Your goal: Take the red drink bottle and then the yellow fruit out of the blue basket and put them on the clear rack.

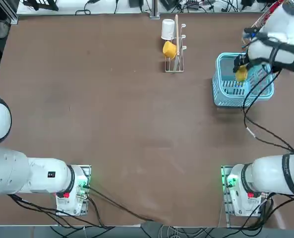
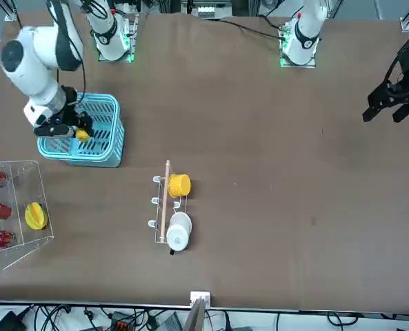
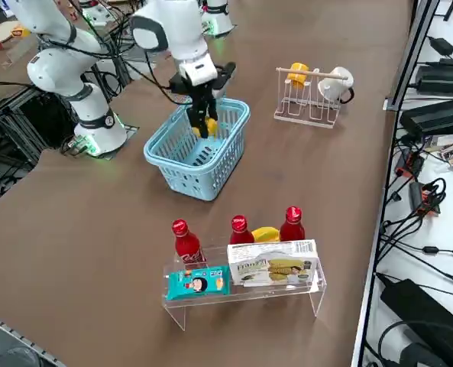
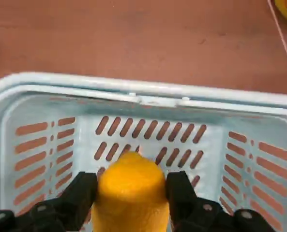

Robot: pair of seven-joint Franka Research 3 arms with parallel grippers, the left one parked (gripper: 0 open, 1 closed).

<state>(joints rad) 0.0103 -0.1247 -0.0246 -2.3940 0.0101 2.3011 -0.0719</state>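
Observation:
My right gripper [image 3: 204, 122] is shut on the small yellow fruit [image 4: 131, 193], a black finger [image 4: 81, 194] pressing on each side. It holds the fruit over the opening of the blue basket [image 3: 186, 173], about level with the rim [image 4: 143, 94], and the basket floor below looks bare. From overhead the fruit [image 1: 241, 74] shows under the wrist, over the basket [image 1: 220, 96]. Three alike red drink bottles [image 3: 184, 238] [image 3: 240, 229] [image 3: 292, 224] stand on the clear rack [image 3: 241, 294], on the robot's right of the basket. I cannot tell which one is the task's.
A larger yellow fruit [image 2: 35, 215] lies on the rack, with a blue packet [image 3: 198, 283] and a white box [image 3: 272, 269] on its lower shelf. A white wire stand [image 1: 175, 49] at the table's far middle carries a yellow cup [image 1: 169, 49] and a white cup [image 1: 167, 29].

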